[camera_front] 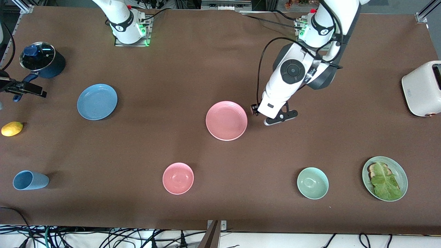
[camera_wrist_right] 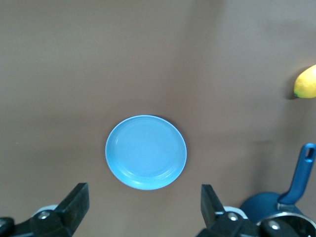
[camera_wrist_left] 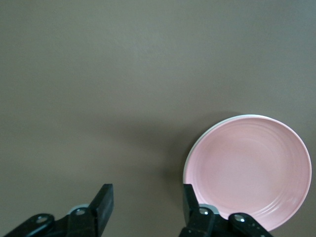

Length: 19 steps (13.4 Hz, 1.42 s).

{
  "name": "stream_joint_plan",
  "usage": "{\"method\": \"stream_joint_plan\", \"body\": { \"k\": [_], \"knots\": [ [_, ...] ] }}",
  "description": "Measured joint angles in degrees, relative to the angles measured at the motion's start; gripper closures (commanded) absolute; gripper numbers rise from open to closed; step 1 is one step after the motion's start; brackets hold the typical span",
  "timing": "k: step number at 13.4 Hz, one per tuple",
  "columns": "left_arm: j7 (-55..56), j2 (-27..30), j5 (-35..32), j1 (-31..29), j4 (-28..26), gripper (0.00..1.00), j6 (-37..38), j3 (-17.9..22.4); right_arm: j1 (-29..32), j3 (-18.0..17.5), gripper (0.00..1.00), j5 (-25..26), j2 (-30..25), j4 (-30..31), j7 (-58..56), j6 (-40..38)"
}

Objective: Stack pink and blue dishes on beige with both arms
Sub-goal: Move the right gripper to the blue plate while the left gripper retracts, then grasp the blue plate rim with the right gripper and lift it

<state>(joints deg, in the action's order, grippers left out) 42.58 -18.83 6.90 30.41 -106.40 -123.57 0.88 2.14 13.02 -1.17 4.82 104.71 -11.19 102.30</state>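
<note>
Nearest the front camera you have a small pink bowl (camera_front: 178, 178), a pale green bowl (camera_front: 313, 183), a blue cup (camera_front: 30, 180) lying on its side, and a green plate with toast and lettuce (camera_front: 385, 178); none of these belong to the stack.

Farther up, at mid-tabletop, the round matte pink plate (camera_front: 226, 120) lies flat. In the left wrist view a thin pale rim (camera_wrist_left: 213, 129) peeks out under its edge, which is probably the beige plate beneath it, though you cannot be sure. The left gripper (camera_front: 277, 118) hangs well above the table, off to the side of that plate toward the left arm's end, its fingers (camera_wrist_left: 103, 201) apart and holding nothing.

Farther still, toward the right arm's end, the round blue plate (camera_front: 97, 101) rests flat and alone on the brown tabletop (camera_front: 165, 69). The right gripper (camera_wrist_right: 143, 207) hangs high up, off to one side of it, spread wide and empty.

Expect the blue plate to be light, rigid and slick. Take it at the raised rim, one finger inside and one under the lip, and pinch firmly since the shallow edge could slip.
</note>
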Motion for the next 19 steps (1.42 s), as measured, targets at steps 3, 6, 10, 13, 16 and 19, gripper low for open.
{"method": "stream_joint_plan", "body": {
  "k": [3, 6, 10, 13, 16, 19],
  "knots": [
    [-8.63, 0.83, -0.09, -3.6, 5.32, 0.26, 8.49, 1.47, 0.0, 1.6, 0.0, 0.0, -0.14, 9.39, -3.93, 10.56],
    [-17.07, 1.43, -0.12, -8.78, 8.89, 0.26, 13.99, 1.84, 0.05, 4.85, 0.0, -0.01, -0.07, 19.66, -8.67, 23.14],
    [-28.48, 3.24, -0.32, -15.91, 9.6, 0.02, 17.2, 1.94, 0.06, 5.99, 0.0, -0.01, 1.55, 26.53, -11.25, 32.12],
    [-36.52, 4.5, -0.34, -21.77, 10.96, 0.0, 20.49, 1.95, 0.08, 6.32, 0.0, -0.6, 5.01, 27.15, -12.01, 34.47],
    [-42.43, 5.89, -0.34, -26.66, 12.27, 0.0, 22.76, 1.96, 0.14, 6.5, 0.0, -10.27, 8.88, 27.21, -18.99, 36.35],
    [-45.0, 7.95, -1.66, -29.73, 12.54, 0.0, 24.28, 1.95, 1.41, 6.68, 0.02, -17.87, 13.07, 27.2, -27.23, 38.92]
  ]
}}
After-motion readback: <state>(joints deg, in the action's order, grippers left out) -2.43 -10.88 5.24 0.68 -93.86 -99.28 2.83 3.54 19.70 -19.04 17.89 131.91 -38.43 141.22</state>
